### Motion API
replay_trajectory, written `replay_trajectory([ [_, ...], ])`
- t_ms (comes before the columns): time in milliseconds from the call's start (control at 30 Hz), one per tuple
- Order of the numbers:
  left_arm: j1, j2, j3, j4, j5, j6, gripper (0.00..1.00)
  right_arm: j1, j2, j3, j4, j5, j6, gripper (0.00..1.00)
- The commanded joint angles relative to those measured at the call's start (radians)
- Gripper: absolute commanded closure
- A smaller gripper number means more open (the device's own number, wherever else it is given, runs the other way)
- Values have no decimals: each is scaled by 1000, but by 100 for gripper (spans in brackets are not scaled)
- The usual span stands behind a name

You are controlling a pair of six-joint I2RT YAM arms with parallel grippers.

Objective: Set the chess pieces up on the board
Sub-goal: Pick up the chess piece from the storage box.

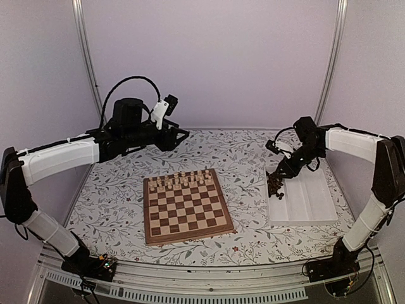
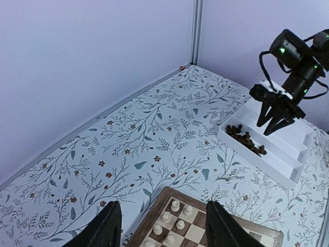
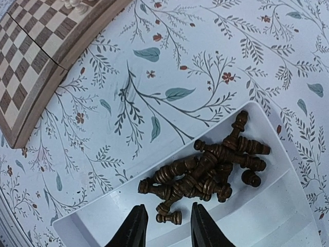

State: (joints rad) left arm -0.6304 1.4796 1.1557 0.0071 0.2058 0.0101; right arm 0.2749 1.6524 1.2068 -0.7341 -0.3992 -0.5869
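Note:
The chess pieces (image 3: 211, 170) lie in a dark brown heap at the far-left end of a white tray (image 3: 267, 216), also seen as the pile (image 1: 274, 185) in the top view. My right gripper (image 3: 168, 227) hangs open just over that heap, its fingers on either side of one small piece (image 3: 169, 217) that lies flat, without touching it. The board (image 1: 190, 218) sits at the table's middle with no dark pieces on it. Behind its far-left corner my left gripper (image 2: 164, 229) is raised and open, holding nothing; the board's corner (image 2: 149, 218) shows between its fingers.
Cream chessmen (image 1: 183, 181) fill the board's two far rows. The white tray (image 1: 310, 202) has several long compartments and lies right of the board. Walls close the back and sides of the flowered tabletop. The right arm (image 2: 288, 77) stands over the tray.

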Motion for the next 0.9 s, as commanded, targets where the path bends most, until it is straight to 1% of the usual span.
replay_trajectory([
  [0,1,-4,8,57,-104,10,43,8,-19,-59,85,124,35,66],
  [133,-1,10,19,38,-97,7,42,7,15,-77,105,156,49,63],
  [400,-6,22,25,28,-75,3,42,7,105,-34,99,121,55,63],
  [567,-16,37,35,12,-87,15,42,7,162,-7,89,108,68,63],
  [867,-22,49,42,1,-92,23,42,6,222,2,76,86,78,63],
])
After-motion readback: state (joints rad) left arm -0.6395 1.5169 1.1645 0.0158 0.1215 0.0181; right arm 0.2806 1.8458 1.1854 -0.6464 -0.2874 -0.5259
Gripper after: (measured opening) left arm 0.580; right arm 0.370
